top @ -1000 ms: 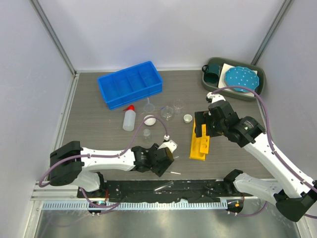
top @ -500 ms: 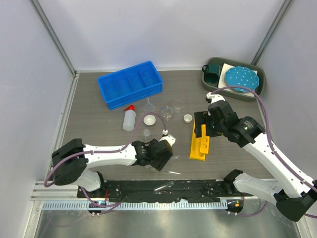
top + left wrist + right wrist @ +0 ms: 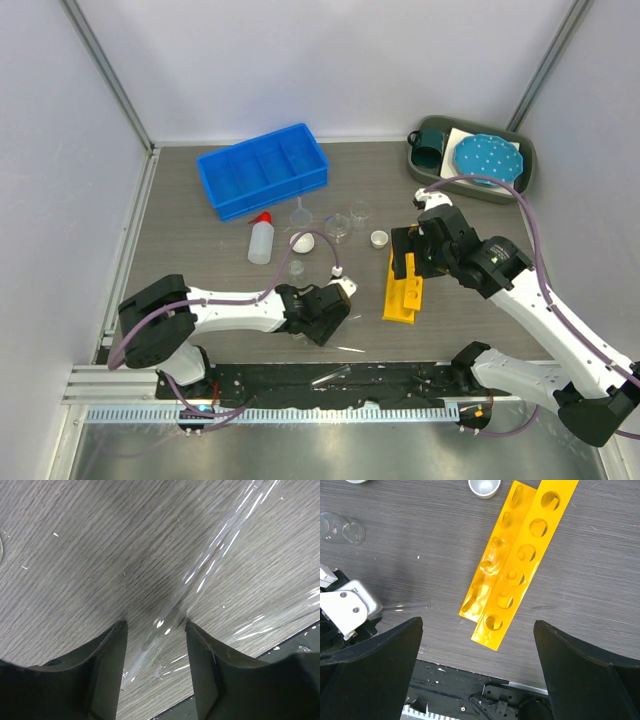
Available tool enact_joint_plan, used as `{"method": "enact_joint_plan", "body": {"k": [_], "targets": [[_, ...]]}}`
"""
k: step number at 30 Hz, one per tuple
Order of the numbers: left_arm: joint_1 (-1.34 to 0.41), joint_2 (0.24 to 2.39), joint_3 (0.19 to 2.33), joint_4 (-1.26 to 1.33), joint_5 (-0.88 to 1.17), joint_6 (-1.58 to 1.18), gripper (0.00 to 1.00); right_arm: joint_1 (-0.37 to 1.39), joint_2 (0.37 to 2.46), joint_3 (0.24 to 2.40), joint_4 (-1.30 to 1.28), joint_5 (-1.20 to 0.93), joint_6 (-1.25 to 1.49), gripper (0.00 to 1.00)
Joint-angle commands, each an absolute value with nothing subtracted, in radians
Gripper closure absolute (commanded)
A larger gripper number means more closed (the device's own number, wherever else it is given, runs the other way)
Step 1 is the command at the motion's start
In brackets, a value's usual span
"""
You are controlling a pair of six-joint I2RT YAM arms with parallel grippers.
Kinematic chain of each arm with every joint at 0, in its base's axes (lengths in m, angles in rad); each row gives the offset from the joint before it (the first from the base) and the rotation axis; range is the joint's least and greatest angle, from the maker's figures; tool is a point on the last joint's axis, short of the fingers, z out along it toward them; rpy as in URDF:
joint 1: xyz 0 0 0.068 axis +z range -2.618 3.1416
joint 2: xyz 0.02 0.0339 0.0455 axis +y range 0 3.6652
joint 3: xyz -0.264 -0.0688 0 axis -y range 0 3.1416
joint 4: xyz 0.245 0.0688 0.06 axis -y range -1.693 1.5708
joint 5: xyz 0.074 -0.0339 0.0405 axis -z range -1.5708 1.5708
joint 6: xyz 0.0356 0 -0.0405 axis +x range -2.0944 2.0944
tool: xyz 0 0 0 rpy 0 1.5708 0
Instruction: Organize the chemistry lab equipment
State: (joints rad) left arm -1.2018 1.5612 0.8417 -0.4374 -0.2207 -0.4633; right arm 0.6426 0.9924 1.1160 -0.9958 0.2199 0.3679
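My left jaws stand apart astride the glass tube (image 3: 200,575) near the yellow rack (image 3: 515,565); my right jaws gape empty. A skewed squeeze could crack it.

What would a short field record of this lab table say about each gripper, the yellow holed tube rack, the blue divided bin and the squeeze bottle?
Left gripper: open, fingers either side of a clear glass tube lying on the table
Right gripper: open, empty, above the rack
Yellow holed tube rack: on the table, no tubes in it
Blue divided bin: back left, empty
White squeeze bottle with red nozzle: in front of the bin
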Motion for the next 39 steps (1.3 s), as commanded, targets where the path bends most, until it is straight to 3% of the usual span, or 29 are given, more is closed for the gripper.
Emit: {"method": "enact_joint_plan", "body": {"k": [1,5,9,15,30,39], "targets": [[-1.198,1.577,0.827,-0.391,-0.196,-0.477,0.46,0.65,0.969,1.117,-0.969,0.232,0.356,0.02],[-1.198,1.574,0.818,-0.385,-0.204,-0.492,0.58,0.65,0.965,1.12,-0.974,0.229,0.359,0.02],[-1.198,1.565,0.81,-0.39,-0.212,-0.494,0.84,0.65,0.963,1.12,-0.979,0.224,0.362,0.02],[-1.198,1.531,0.822,-0.408,-0.256,-0.477,0.99,0.65,1.006,1.15,-1.0,0.204,0.367,0.03],[-1.2,1.237,0.976,-0.577,-0.243,-0.422,1.0,0.649,0.993,1.262,-1.023,0.169,0.422,0.03],[-1.198,1.059,0.991,-0.5,0.036,-0.373,1.0,0.65,0.97,1.362,-1.033,-0.196,0.365,0.04]]}}
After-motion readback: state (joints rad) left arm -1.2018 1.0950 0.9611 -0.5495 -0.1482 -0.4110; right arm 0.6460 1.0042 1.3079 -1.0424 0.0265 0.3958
